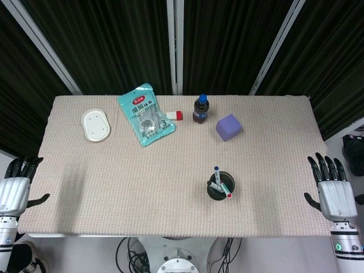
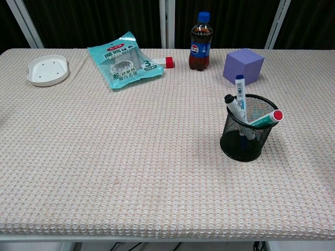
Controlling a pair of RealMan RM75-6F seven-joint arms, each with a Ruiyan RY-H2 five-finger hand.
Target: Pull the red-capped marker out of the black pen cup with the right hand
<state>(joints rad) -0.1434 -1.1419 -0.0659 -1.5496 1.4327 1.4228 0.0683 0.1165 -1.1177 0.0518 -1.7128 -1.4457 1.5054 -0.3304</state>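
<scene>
1. Grey and black, your right robot hand (image 1: 335, 193) sits off the near right corner of the counter (image 1: 142, 193). Its fingers are straight, spread apart, and hold nothing. It looks parked there, out of the way, ready to start.

2. Your left robot hand (image 1: 14, 190) sits off the near left corner. It holds nothing too, and its fingers point forward and look apart. This job is not for it, so it can stay put.

3. Next comes the black pen cup (image 2: 247, 130), standing up on the right half of the counter, well apart from your right robot hand. Its walls are mesh, so you can see the pens through it.

4. The red-capped marker (image 2: 268, 119) is in that cup. It leans to the right, with its red cap poking over the rim on the side nearest your right robot hand. I think that makes it the easy one to pinch.

5. Two more pens lean the other way: a blue-capped marker (image 2: 241, 89) and a black-capped pen (image 2: 231, 103). Pull slowly, or I think the light cup could tip.

6. Farther back sit a purple block (image 2: 243, 65) and a cola bottle (image 2: 200, 42).

7. Near the far edge lie a small red-capped thing (image 2: 166, 62), a teal packet (image 2: 124, 60), and a white dish (image 2: 47, 70) at the far left. None of these are in your way.
</scene>
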